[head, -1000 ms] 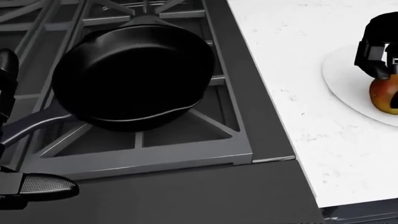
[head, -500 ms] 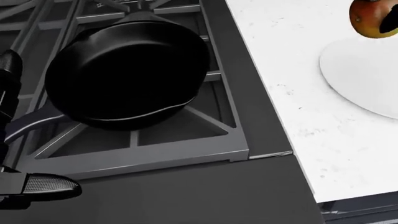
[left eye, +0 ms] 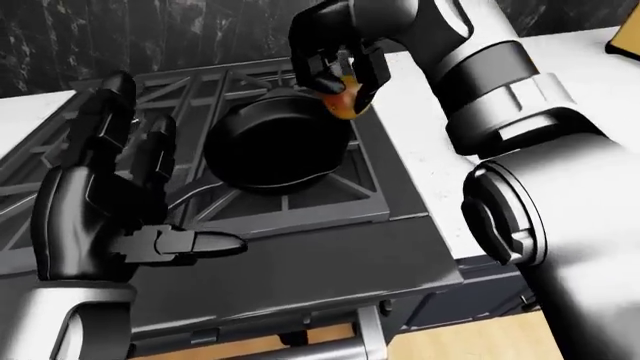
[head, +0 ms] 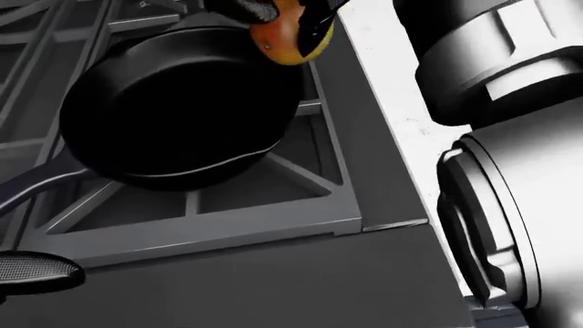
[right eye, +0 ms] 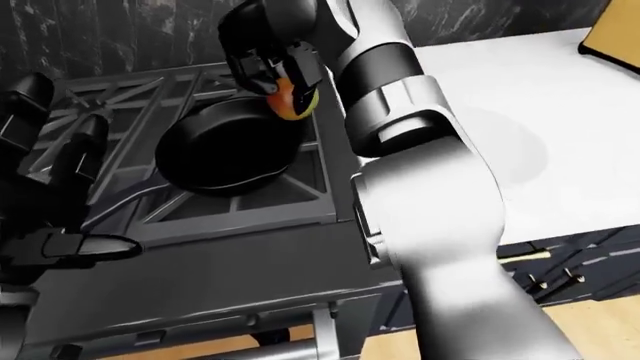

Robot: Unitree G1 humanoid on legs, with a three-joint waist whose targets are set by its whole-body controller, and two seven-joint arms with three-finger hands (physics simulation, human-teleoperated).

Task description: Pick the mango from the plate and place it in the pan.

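Observation:
My right hand [left eye: 338, 82] is shut on the red-yellow mango [left eye: 344, 103] and holds it in the air over the right rim of the black pan [left eye: 270, 146]. In the head view the mango [head: 290, 39] hangs at the top edge, above the pan [head: 173, 102]. The pan sits on the stove grate with its handle pointing to the lower left. The white plate [right eye: 505, 146] lies bare and faint on the white counter, right of my arm. My left hand [left eye: 120, 210] is open and empty, held up at the left beside the pan's handle.
The pan sits on the grey stove grate [left eye: 180, 90]. The white counter [right eye: 540, 82] runs to the right of the stove. A yellow-brown object [right eye: 612, 37] stands at its top right corner. My right forearm [head: 510, 137] fills the right of the head view.
My right hand has lifted the mango off the plate and carried it left to above the pan's right rim. My right arm now covers the plate in the head view.

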